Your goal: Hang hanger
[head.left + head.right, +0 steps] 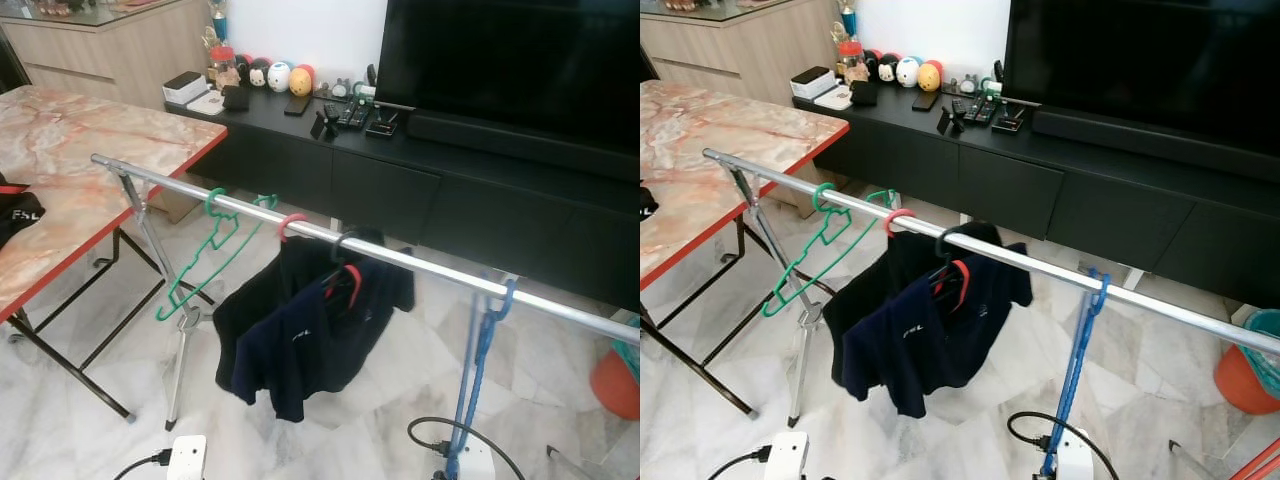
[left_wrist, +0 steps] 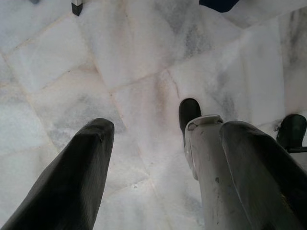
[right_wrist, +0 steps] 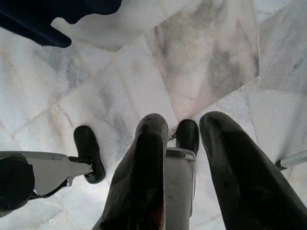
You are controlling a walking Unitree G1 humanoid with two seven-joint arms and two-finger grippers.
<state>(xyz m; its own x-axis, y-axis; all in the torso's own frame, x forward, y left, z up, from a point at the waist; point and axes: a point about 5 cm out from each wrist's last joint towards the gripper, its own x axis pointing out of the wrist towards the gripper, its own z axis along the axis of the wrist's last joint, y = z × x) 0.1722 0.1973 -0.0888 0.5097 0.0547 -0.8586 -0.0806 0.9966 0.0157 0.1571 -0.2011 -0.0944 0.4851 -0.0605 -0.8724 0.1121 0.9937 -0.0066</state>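
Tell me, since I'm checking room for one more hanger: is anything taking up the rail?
Partly. On the rail a green hanger hangs near its left end, then a pink hook, a dark shirt mid-rail, and a blue hanger further right. Bare stretches remain between them. Both grippers hang low over the floor.

1. Rail (image 1: 400, 262) runs across the scene from upper left to lower right, in front of the cabinet (image 1: 400, 190).
2. Table (image 1: 80, 170) stands at left, behind the rail's left end.
3. Empty hanger (image 1: 205, 262) hangs on the rail, left of the garment (image 1: 300, 335), which hangs near the rail's middle.
4. Blue hanger hangs from the rail, right of the garment.
5. Screen (image 1: 510, 60) sits on the cabinet; small items (image 1: 270, 78) lie to its left.
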